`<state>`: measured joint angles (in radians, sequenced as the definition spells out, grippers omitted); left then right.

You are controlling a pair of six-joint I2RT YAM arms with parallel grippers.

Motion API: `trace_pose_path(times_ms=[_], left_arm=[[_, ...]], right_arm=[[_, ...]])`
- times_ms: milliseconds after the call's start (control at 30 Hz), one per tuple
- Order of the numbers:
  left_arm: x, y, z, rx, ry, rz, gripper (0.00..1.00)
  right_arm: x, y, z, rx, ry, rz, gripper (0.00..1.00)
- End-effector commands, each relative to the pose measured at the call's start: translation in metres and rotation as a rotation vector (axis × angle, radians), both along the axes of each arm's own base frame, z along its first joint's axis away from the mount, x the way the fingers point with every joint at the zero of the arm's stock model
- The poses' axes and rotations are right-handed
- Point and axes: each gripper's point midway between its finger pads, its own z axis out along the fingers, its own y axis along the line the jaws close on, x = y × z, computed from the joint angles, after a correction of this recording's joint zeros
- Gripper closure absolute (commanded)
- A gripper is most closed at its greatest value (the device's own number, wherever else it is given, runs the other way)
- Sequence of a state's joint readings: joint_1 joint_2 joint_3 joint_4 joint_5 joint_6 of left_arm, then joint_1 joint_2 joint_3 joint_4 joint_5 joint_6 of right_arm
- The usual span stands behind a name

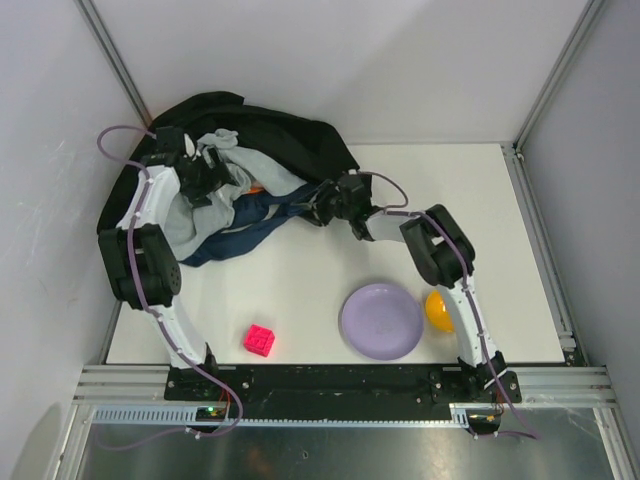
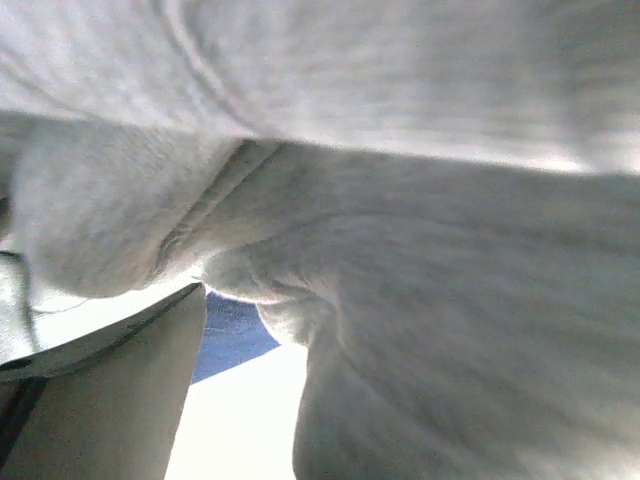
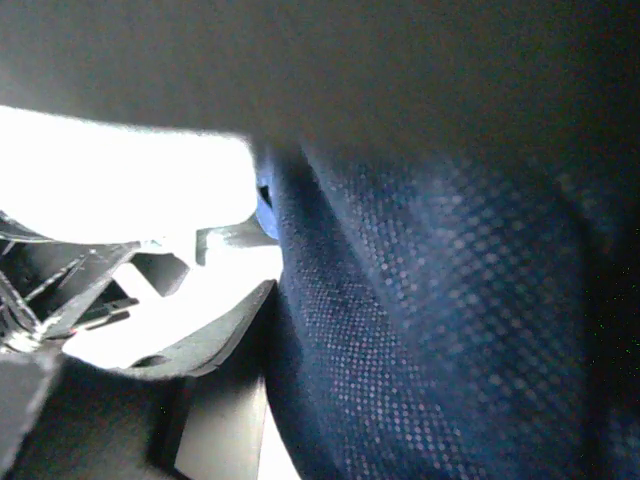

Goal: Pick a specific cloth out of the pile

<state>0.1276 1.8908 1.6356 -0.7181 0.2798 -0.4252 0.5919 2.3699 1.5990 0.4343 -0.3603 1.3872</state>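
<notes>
Far-left pile (image 1: pixel 290 135) — left gripper (image 1: pixel 205 170) in it, right gripper (image 1: pixel 316 207) on navy cloth (image 1: pixel 240 232)

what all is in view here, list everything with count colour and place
black garment: 1, black, far-left corner, bulk of the pile
grey cloth: 1, light grey, middle and left of pile
navy cloth: 1, dark navy, pile's near edge, stretched rightward
orange scrap: 1, orange, peeking out mid-pile
cube: 1, pink, near left
plate: 1, lilac, near centre-right
round object: 1, orange-yellow, beside plate, partly behind right arm
table: 1, white
left gripper: 1, black, in grey cloth
right gripper: 1, black, shut on navy cloth
</notes>
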Motion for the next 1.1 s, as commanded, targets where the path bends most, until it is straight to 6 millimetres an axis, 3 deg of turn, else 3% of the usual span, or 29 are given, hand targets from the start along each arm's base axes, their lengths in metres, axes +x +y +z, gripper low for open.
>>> trace_pose_path(times_ms=[0,100,133,167,267,333,400,467,633,767,867,1067], left_arm=[[-0.009,-0.006,0.04,0.037,-0.107,-0.022,0.0],[-0.02,-0.013,0.041,0.052,-0.107,-0.031,0.0],[-0.024,-0.016,0.041,0.054,-0.104,-0.036,0.0],[-0.028,-0.019,0.042,0.057,-0.105,-0.042,0.0],[-0.041,-0.028,0.044,0.08,-0.111,-0.059,0.0],[-0.048,-0.033,0.045,0.107,-0.115,-0.07,0.0],[-0.054,-0.036,0.046,0.137,-0.118,-0.079,0.0],[-0.06,-0.039,0.045,0.161,-0.116,-0.087,0.0],[-0.068,-0.033,0.039,0.215,-0.098,-0.086,0.0],[-0.07,-0.027,0.033,0.254,-0.085,-0.082,0.0],[-0.071,-0.022,0.029,0.278,-0.074,-0.08,0.0],[-0.072,-0.021,0.027,0.29,-0.069,-0.084,0.0]], right_arm=[[0.007,-0.048,0.03,0.013,-0.1,-0.051,1.0],[-0.004,-0.056,0.025,-0.034,-0.097,0.012,1.0],[-0.01,-0.056,0.025,-0.044,-0.1,0.04,0.93],[-0.015,-0.056,0.027,-0.062,-0.108,0.065,0.85],[-0.03,-0.059,0.029,-0.127,-0.116,0.099,0.48],[-0.041,-0.062,0.029,-0.188,-0.112,0.108,0.29],[-0.051,-0.064,0.037,-0.241,-0.125,0.113,0.15],[-0.059,-0.065,0.041,-0.296,-0.143,0.116,0.07],[-0.078,-0.059,0.048,-0.381,-0.173,0.124,0.01],[-0.083,-0.039,0.06,-0.356,-0.22,0.137,0.01],[-0.073,-0.012,0.065,-0.332,-0.233,0.172,0.01],[-0.048,0.041,0.056,-0.295,-0.194,0.227,0.02]])
